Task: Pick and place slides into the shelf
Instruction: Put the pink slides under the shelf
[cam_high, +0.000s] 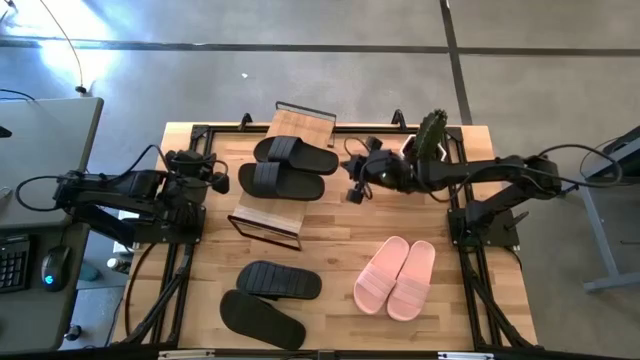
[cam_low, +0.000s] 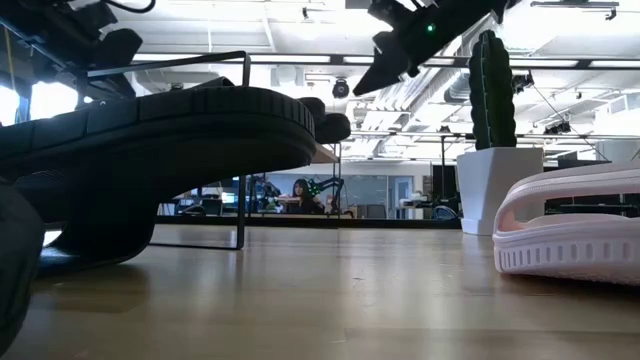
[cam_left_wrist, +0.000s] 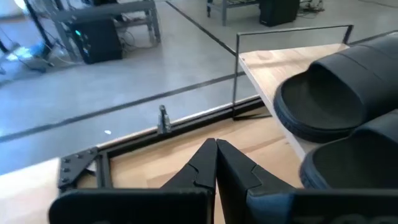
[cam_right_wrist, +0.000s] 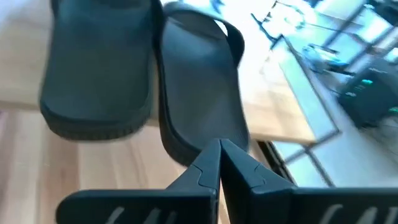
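Shelf (cam_high: 270, 205): standing slanted at the table's (cam_high: 330, 300) back-centre, carrying one black pair (cam_high: 290, 167) side by side across its boards, apparently already placed.
Other black pair (cam_high: 265, 300): lying on the table in front of the shelf, waiting to be picked.
Pink pair (cam_high: 396, 277): resting side by side front-right, well apart from the shelf, also waiting.
Right gripper (cam_high: 356, 190): hovering just beside the shelved pair, jaws pressed fully together, gripping nothing; arm stretching in low from the right past the cactus pot (cam_high: 428, 140).
Left gripper (cam_high: 217, 178): parking by the shelf's left edge, jaws fully closed, empty; arm lying folded along the left side.
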